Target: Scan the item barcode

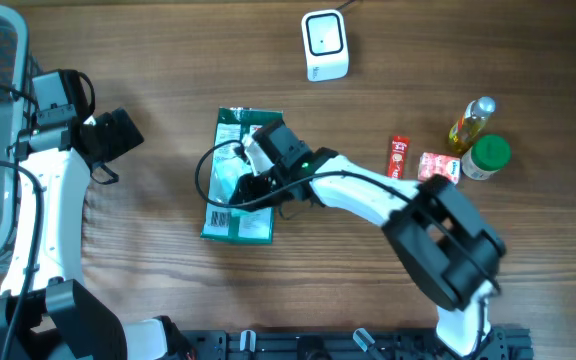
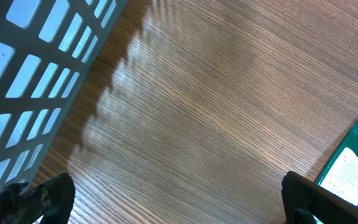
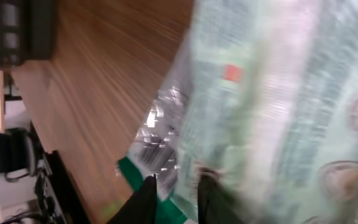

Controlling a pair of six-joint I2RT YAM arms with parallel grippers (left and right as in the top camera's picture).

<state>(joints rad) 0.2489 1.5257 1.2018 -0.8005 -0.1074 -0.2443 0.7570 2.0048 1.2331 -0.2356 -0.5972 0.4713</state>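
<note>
Right gripper (image 3: 176, 200) is over the green packet (image 1: 240, 200) well short of the scanner (image 1: 325, 45) (left gripper (image 1: 118, 135) gapes apart). Lift it level, barcode (image 1: 218, 218) facing the scanner.

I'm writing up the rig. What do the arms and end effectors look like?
The left arm and right arm have white links with black joint housings. The left end effector and right end effector are black, each with two fingers. Thin black cables run loose along both arms.
</note>
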